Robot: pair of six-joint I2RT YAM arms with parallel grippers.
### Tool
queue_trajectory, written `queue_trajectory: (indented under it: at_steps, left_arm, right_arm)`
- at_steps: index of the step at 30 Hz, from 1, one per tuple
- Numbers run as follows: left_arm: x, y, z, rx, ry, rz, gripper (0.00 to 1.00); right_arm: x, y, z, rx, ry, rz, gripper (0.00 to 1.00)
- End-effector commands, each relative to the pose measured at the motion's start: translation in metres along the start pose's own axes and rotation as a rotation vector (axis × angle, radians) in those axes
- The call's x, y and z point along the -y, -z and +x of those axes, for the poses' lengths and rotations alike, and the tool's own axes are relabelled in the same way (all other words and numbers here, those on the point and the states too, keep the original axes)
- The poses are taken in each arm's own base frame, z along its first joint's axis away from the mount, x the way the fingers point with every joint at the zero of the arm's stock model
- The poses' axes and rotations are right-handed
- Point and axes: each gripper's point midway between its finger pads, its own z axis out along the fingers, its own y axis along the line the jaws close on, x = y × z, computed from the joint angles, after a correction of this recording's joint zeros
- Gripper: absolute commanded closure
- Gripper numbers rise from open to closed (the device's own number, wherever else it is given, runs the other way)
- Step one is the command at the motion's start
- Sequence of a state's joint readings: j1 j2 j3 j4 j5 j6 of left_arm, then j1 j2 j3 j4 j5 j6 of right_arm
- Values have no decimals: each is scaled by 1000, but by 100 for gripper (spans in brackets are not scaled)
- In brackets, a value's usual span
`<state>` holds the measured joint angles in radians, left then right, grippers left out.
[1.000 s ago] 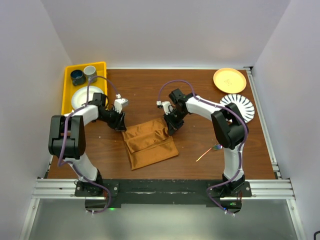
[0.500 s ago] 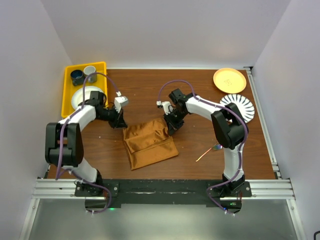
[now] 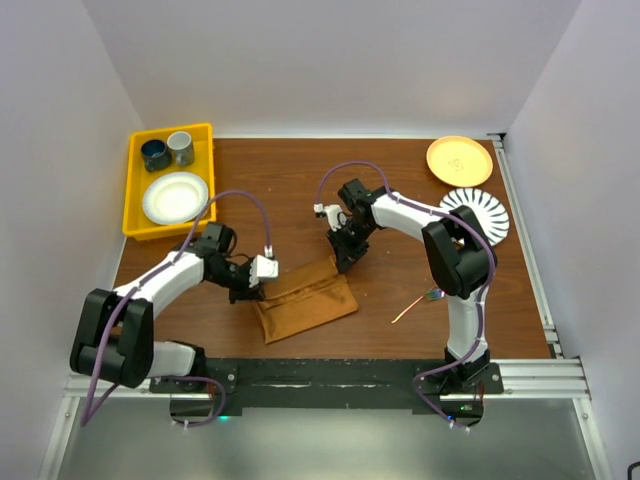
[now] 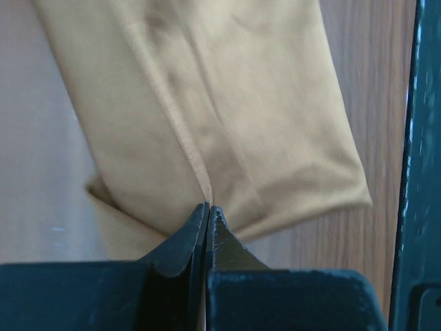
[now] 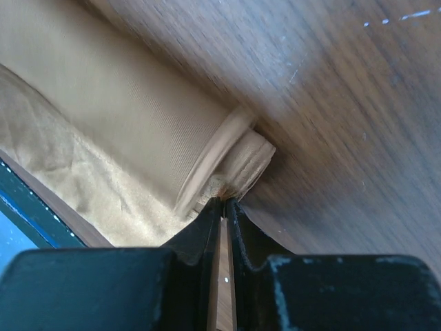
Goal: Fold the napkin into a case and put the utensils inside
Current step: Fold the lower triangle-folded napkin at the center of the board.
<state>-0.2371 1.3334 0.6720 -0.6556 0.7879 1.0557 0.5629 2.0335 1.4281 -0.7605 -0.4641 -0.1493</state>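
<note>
A brown wooden table (image 3: 400, 190) sits between plain white walls. The napkin (image 3: 310, 298) lies near the middle, toward the near edge, already folded into a slanted band.

The left gripper (image 3: 262, 272) is clenched on the band's left end, and its wrist view shows the jaws pressed together over a crease of cloth. A second ago it stood at the napkin's far left corner, partly open. Since then it has clamped down and drawn that corner toward the near side, so the cloth is now narrower than it was.

The right gripper (image 3: 341, 258) has stayed at the far right corner. Its jaws stand a sliver apart with the rolled corner bunched at their tips, so it seems to be pinching the cloth, though perhaps loosening.

I judge the fold that makes the case to be under way and not yet laid flat. The utensils (image 3: 418, 303) lie untouched on the wood, well to the right of the napkin. A yellow tray (image 3: 130, 190) sits at the far left.
</note>
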Motion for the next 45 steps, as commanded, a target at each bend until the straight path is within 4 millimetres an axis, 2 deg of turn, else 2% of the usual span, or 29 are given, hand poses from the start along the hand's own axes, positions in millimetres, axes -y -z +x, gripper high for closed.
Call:
queue_trajectory:
  at_steps: [1, 5, 9, 11, 14, 17, 21, 25, 28, 31, 36, 40, 42, 43, 45]
  left_arm:
    - [10, -3, 14, -40, -186, 19, 100]
    - [6, -4, 14, -48, -210, -7, 100]
    - [4, -4, 15, -66, -218, -12, 100]
    - [3, -4, 13, -69, -220, -17, 100]
    - [3, -3, 7, -59, -204, -16, 100]
    - [2, -3, 2, -53, -201, -19, 100]
    - [3, 1, -8, -28, -196, -25, 100]
    - [12, 5, -22, 20, -220, 8, 100]
    - [13, 1, -15, -11, -226, 12, 100]
    - [16, -5, -8, -35, -219, 38, 100]
    - [28, -11, -6, -47, -247, 81, 100]
    - [37, -18, 6, -88, -288, 112, 100]
    - [37, -18, 7, -92, -292, 105, 96]
    - [36, -17, 5, -90, -282, 95, 91]
    - [34, -13, -7, -62, -277, 83, 83]
  right_arm:
    - [-10, 10, 0, 13, 1, -22, 89]
    - [-12, 14, 2, 3, 2, -25, 85]
    - [-12, 36, -8, 28, 74, -7, 76]
    - [-16, 51, -16, 46, 102, -1, 70]
    - [-25, 61, -23, 70, 108, -29, 60]
    - [-34, 63, -26, 86, 81, -69, 54]
    - [-40, 62, -38, 141, 39, -92, 52]
    - [-52, 61, -51, 186, 24, -134, 51]
    - [-64, 52, -55, 178, 36, -162, 51]
    - [-72, 35, -47, 140, 51, -178, 52]
    - [-71, 15, -40, 105, 54, -172, 52]
    - [-66, 1, -34, 74, 60, -148, 52]
    - [-60, -7, -29, 58, 59, -124, 52]
    - [-56, -14, -26, 41, 57, -116, 52]
    - [-47, -23, -16, 8, 50, -85, 53]
